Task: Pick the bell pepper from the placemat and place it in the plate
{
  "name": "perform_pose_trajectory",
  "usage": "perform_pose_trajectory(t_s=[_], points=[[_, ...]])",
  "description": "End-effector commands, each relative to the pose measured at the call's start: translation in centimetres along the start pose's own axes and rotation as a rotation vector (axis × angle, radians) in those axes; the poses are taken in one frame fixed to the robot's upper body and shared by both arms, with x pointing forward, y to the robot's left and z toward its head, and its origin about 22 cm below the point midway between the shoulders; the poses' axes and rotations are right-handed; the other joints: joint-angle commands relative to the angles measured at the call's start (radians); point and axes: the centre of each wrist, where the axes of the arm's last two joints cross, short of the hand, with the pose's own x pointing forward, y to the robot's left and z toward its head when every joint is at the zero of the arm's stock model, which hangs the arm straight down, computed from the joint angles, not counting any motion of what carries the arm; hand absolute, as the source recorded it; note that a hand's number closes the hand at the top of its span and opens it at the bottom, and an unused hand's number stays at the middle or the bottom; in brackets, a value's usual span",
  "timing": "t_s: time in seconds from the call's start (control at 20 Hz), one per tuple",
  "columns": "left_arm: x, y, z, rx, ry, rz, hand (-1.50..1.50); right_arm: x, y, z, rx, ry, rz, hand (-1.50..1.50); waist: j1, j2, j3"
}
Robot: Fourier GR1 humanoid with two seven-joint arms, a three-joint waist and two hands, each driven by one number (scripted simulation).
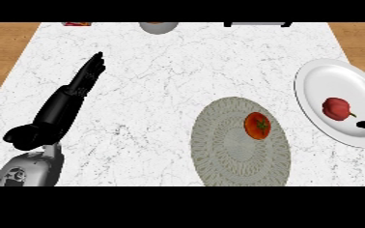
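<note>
The red bell pepper (337,108) lies on the white plate (321,79) at the right edge of the view. On the round grey woven placemat (228,149) sits an orange-red tomato (257,125) with a green stem, near the mat's upper right. My left hand (68,99) is at the left over the marble counter, open, fingers straight and pointing away, far from both mat and plate. Only a small black bit of my right hand (360,124) shows at the right edge, just right of the pepper, over the plate.
At the counter's far edge a grey bowl (158,27), a red item (76,23) at the top left and a dark-framed object (257,23) are partly in view. Wooden floor shows past both sides of the counter.
</note>
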Motion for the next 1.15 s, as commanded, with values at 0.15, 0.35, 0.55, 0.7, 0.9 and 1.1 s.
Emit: perform_pose_trajectory(t_s=[0.15, 0.35, 0.55, 0.7, 0.9, 1.1], points=[[-0.3, 0.3, 0.7, 0.010, -0.013, 0.004, 0.00, 0.9, -6.3, 3.4, -0.005, -0.013, -0.268, -1.50, 0.004, 0.003, 0.001], [0.3, 0.1, -0.1, -0.001, 0.015, 0.005, 0.00, 1.7, -8.9, 5.5, -0.008, -0.040, -0.286, -1.50, -0.003, 0.005, 0.004], [0.3, 0.6, 0.8, 0.002, -0.004, -0.009, 0.00, 2.6, -10.7, 6.3, 0.019, -0.019, -0.266, -1.50, 0.007, 0.005, 0.005], [0.1, 1.9, 0.8, 0.015, 0.006, 0.000, 0.00, 2.7, -11.2, 7.3, 0.020, -0.040, -0.266, -1.50, -0.002, 0.005, 0.006], [-0.5, 1.8, 1.1, 0.024, 0.001, -0.008, 0.00, 3.8, -12.7, 7.8, 0.031, -0.029, -0.253, -1.50, -0.003, 0.005, 0.006], [0.2, 1.7, 0.8, -0.001, 0.011, 0.002, 0.00, 4.4, -13.2, 7.9, 0.088, -0.033, -0.255, -1.50, -0.011, 0.000, 0.006]])
